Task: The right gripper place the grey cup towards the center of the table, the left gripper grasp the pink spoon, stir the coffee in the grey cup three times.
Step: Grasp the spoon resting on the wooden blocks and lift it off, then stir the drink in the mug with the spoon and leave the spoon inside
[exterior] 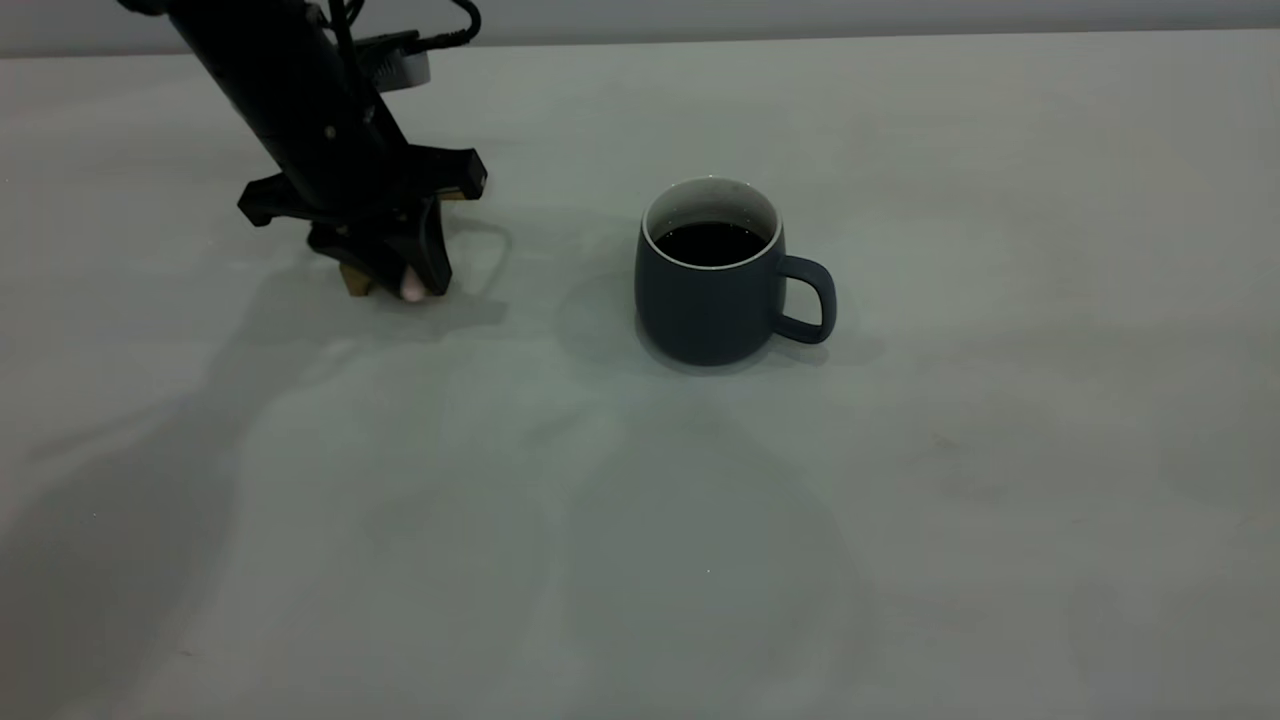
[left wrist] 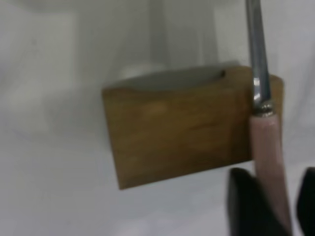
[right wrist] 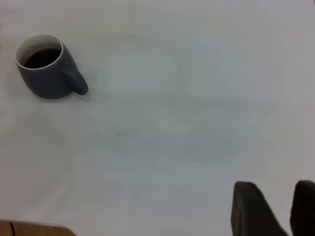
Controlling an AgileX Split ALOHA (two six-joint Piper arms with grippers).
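Note:
The grey cup (exterior: 708,300) stands upright near the middle of the table (exterior: 900,500), handle toward the right, with dark coffee (exterior: 711,243) inside. It also shows in the right wrist view as the cup (right wrist: 47,73), far from my right gripper (right wrist: 275,184), whose fingers are partly open and hold nothing. The pink spoon (left wrist: 266,142) lies across a wooden block (left wrist: 172,128), its metal neck pointing away. My left gripper (exterior: 400,285) reaches down to the table at the far left. Its fingers sit on either side of the pink handle and close on it. Only the handle's pink tip (exterior: 410,290) peeks out below them.
The wooden block (exterior: 355,280) sits under the left gripper, with a second bit of wood (exterior: 455,195) just behind the gripper body. A wooden edge (right wrist: 34,229) shows in a corner of the right wrist view. The right arm is outside the exterior view.

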